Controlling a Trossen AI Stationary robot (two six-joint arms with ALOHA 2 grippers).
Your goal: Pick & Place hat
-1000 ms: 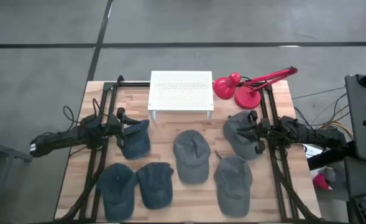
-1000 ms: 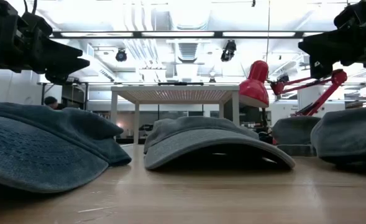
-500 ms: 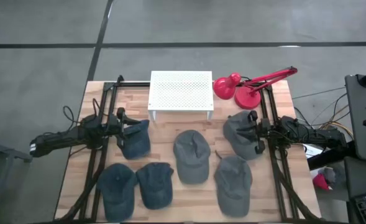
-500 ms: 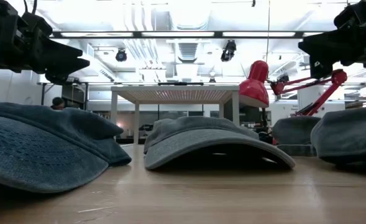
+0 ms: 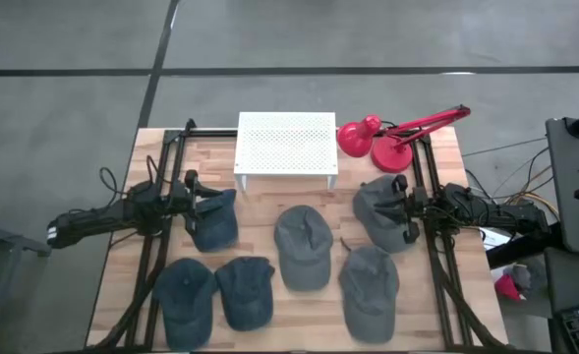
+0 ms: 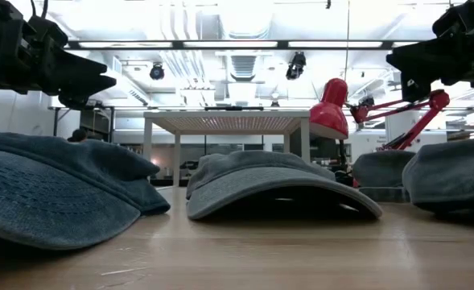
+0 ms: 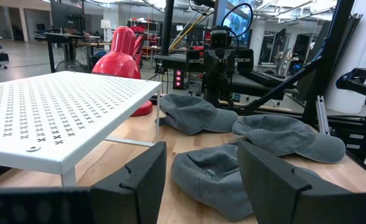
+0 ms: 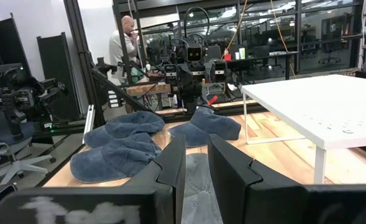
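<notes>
With both arms parked level over the table's two sides and nothing in either grasp, I read this as the very start of the pick: no hat has been chosen yet. My left gripper [image 7: 198, 180] has its fingers spread well apart, hovering above the dark blue cap [image 5: 213, 220] on the left side, its arm lying roughly horizontal and pointing toward the table's middle. My right gripper [image 8: 196, 177] shows only a narrow gap between its fingers, so nearly together but holding nothing; it sits over the grey cap [image 5: 380, 211] on the right side, arm likewise stretched flat and pointing inward. Out from there, the centre cap [image 5: 302, 247] lies between the two grippers, with three more along the near edge: two blue ones [image 5: 216, 295] at the left and a grey one [image 5: 370, 285] at the right. Farther back stands the white perforated stand [image 5: 286, 143], with the red desk lamp [image 5: 387, 138] just beside it. I'd guess the stand is where a hat goes, though nothing here confirms it. My next move calls for tipping one wrist down, opening wide over a crown, and pinching the fabric without dragging its neighbours.
</notes>
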